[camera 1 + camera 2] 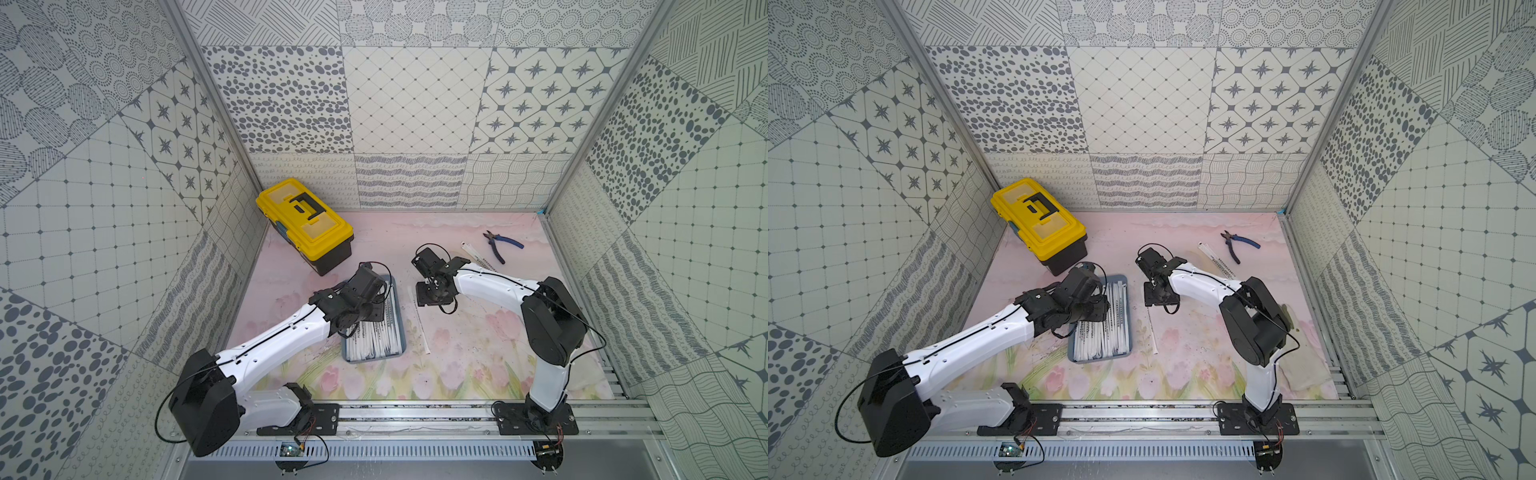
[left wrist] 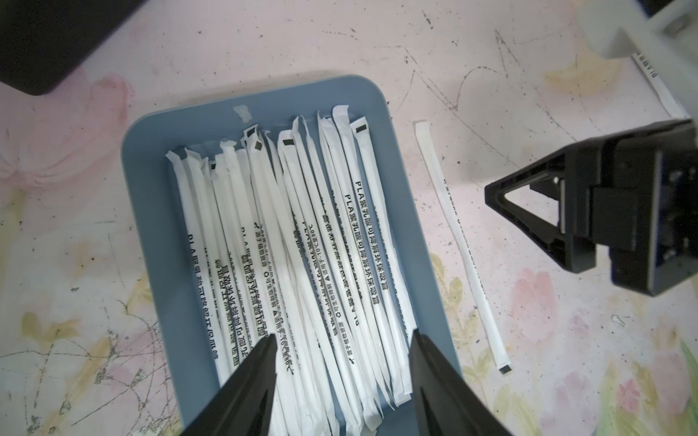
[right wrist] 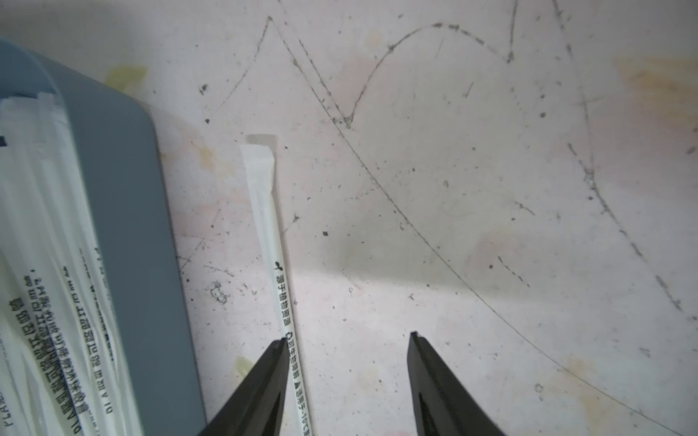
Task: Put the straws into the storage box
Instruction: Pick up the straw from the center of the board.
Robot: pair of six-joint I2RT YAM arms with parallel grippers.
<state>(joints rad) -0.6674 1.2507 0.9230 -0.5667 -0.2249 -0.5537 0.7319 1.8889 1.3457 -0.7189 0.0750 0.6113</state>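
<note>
Most straws (image 2: 302, 245) are already laid in the storage box (image 2: 151, 226), above which the left gripper (image 2: 343, 334) is held unclenched and empty. One loose straw (image 3: 281, 294) lies just beside the box. The right gripper (image 3: 348, 336), spread wide, is best shifted boxward, so the straw is centred before the jaws are closed.

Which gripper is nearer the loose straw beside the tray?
Right. The right gripper sits over the loose straw, jaws open astride it; the left gripper hangs over the storage box.
</note>
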